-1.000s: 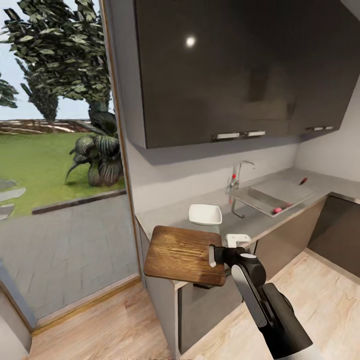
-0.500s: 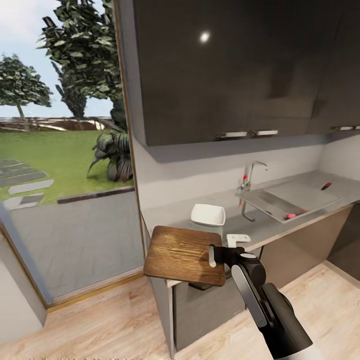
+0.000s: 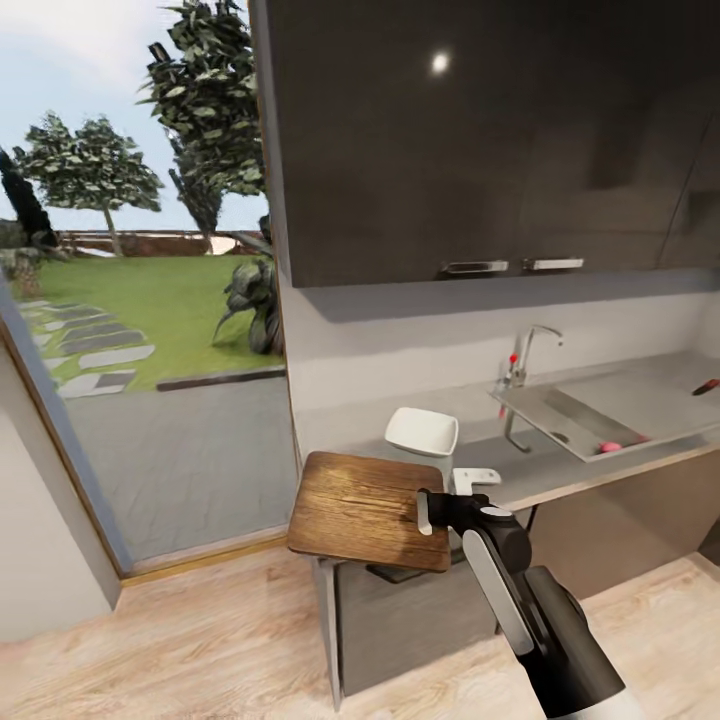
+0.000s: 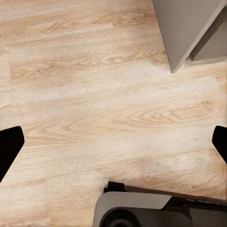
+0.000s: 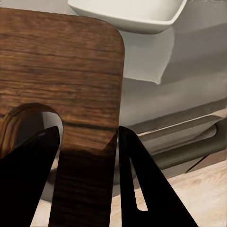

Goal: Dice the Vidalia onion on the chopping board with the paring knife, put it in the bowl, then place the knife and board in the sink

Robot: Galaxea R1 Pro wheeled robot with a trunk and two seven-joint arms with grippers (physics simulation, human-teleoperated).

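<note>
My right gripper (image 3: 425, 512) is shut on one short edge of the dark brown chopping board (image 3: 365, 510), holding it flat in the air over the near end of the countertop. In the right wrist view the black fingers (image 5: 137, 179) clamp the chopping board (image 5: 61, 85) beside its oval slot. The white square bowl (image 3: 422, 432) stands on the counter just behind the board; the bowl (image 5: 127, 12) also shows past the board's far edge. Further right lies the grey sink (image 3: 560, 412) with the pinkish onion (image 3: 608, 446) in it. The red-handled paring knife (image 3: 706, 386) lies beyond the sink. My left gripper (image 4: 113, 144) hangs open over the floor.
Dark wall cabinets (image 3: 480, 140) hang over the grey countertop (image 3: 510, 480). A chrome tap (image 3: 522, 365) stands behind the sink. A tall glass opening (image 3: 150, 380) onto a garden is at the left. Light wood floor (image 4: 94, 94) lies below, with my base (image 4: 142, 210) near the left gripper.
The whole head view has swung, so counter, sink and bowl sit further right in the picture. The board stays held in my right gripper as before.
</note>
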